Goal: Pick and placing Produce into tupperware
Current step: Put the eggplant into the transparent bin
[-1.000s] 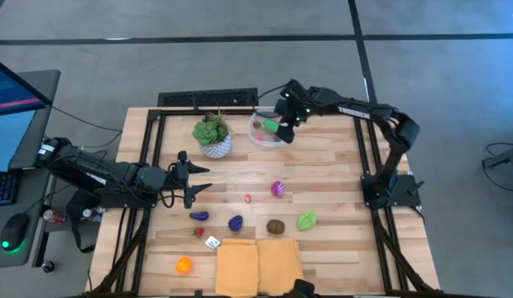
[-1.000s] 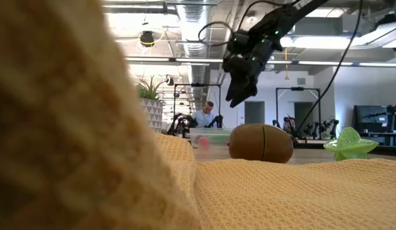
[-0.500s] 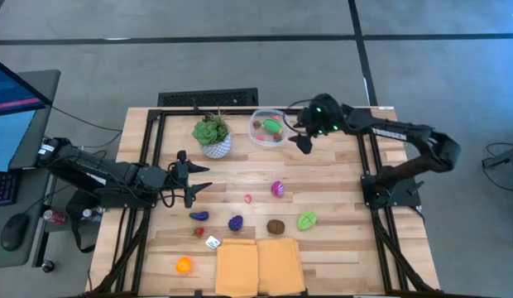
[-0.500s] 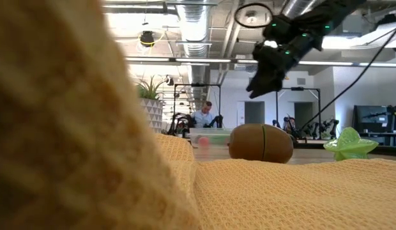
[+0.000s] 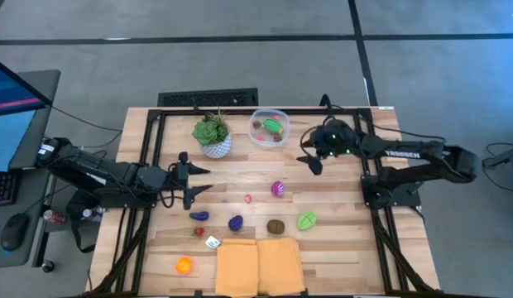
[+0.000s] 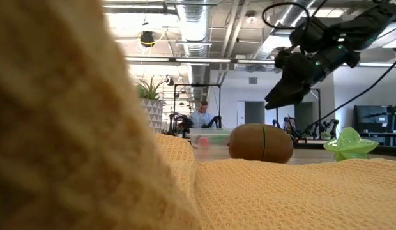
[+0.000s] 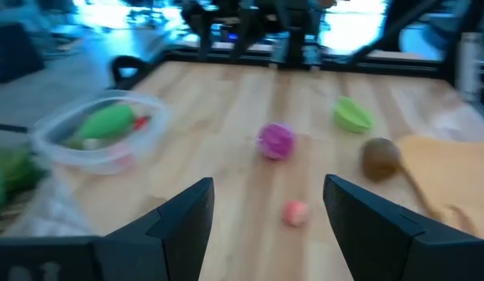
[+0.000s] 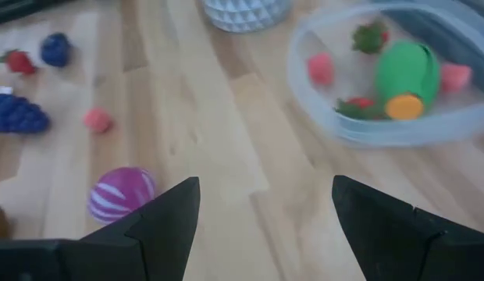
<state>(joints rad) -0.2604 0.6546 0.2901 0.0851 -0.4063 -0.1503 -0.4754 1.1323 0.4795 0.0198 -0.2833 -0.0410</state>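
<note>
The clear tupperware (image 5: 269,128) stands at the table's far middle and holds a green vegetable (image 8: 406,74) and some small red and pink pieces. More produce lies loose on the wood: a pink striped ball (image 5: 278,189), a small pink piece (image 5: 248,199), two purple pieces (image 5: 236,223), a brown one (image 5: 275,226), a green one (image 5: 307,221), a red one (image 5: 199,233) and an orange one (image 5: 184,265). My right gripper (image 5: 311,161) hangs open above the table, right of the tupperware, with nothing between its fingers. My left gripper (image 5: 194,182) waits open at the left side, above the wood.
A leafy plant in a white patterned pot (image 5: 212,135) stands just left of the tupperware. A yellow cloth (image 5: 258,265) lies at the near edge, with a small white object (image 5: 213,242) beside it. Bare wood lies between the tupperware and the striped ball.
My right gripper has drawn back from over the tupperware toward the table's right edge and a little nearer, sinking and tipping toward level as it went. Its fingers stay open. The green vegetable lies in the tupperware throughout.
</note>
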